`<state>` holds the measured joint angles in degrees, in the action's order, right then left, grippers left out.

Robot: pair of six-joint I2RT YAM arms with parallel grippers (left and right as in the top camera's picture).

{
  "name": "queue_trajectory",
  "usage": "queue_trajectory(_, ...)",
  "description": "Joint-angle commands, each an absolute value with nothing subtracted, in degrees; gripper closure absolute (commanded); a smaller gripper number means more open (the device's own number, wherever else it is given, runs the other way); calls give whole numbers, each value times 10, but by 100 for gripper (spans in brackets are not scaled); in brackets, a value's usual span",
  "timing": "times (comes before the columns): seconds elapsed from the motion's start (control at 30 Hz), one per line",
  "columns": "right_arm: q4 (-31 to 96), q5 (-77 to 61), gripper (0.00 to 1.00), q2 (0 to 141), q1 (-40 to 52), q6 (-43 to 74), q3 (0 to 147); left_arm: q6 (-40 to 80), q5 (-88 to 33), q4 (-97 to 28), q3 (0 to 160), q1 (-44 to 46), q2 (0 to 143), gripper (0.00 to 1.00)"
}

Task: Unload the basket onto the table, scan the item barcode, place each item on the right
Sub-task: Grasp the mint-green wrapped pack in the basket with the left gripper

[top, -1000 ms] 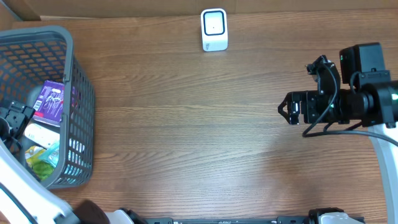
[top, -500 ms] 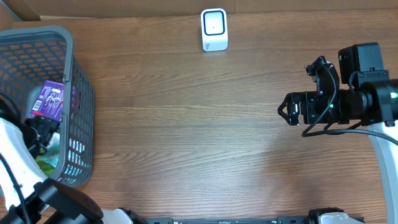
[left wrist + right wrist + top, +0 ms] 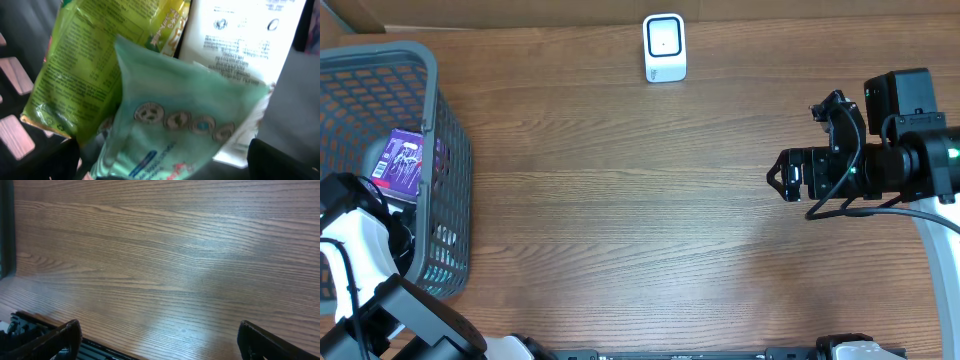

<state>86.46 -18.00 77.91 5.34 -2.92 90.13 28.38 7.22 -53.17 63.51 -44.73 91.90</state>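
Since a second ago the left arm [image 3: 360, 240] has swung down over the near end of the basket [image 3: 450, 200], and its white link now covers the white and green packets that showed there from overhead; the purple packet [image 3: 402, 160] in the basket lies where it did, and the right arm, well away from the basket on the far side of the surface [image 3: 620, 200], has not shifted; the left fingers [image 3: 285, 160] stand spread wide inside the basket and grip nothing; a mint-green pouch [image 3: 185, 120] printed with a row of rings lies between them, close under the camera, though whether either finger touches it cannot be told; the right fingers [image 3: 272, 342] are also spread as wide as they go, hanging over bare wood and holding nothing; in the basket the pouch rests on top of a yellow-green packet [image 3: 85, 65] covered in small print and a white packet [image 3: 240, 50] with black text, both partly hidden beneath it; the white scanner [image 3: 664, 47] stands upright on the surface, well apart from the basket, at the back edge.
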Motion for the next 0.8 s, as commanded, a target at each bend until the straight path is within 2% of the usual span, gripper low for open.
queue_trajectory(0.0,863,-181,0,775,56,-33,910,268,51,-501,606,-449,915,5)
queue_trajectory(0.27,863,-172,0,775,56,-33,910,268,50,-489,583,-450,915,10)
queue_trajectory(0.47,863,-172,0,775,56,-33,910,269,49,-477,582,-450,915,22)
queue_trajectory(0.6,863,-172,0,775,56,-33,910,268,49,-477,582,-450,915,43)
queue_trajectory(0.63,863,-172,0,775,56,-33,910,268,49,-477,582,-450,915,53)
queue_trajectory(0.7,863,-172,0,775,56,-33,910,265,49,-481,582,-450,915,88)
queue_trajectory(0.73,863,-172,0,775,56,-33,910,257,49,-483,582,-450,915,96)
queue_trajectory(0.77,863,-172,0,775,56,-33,910,257,48,-487,583,-450,915,96)
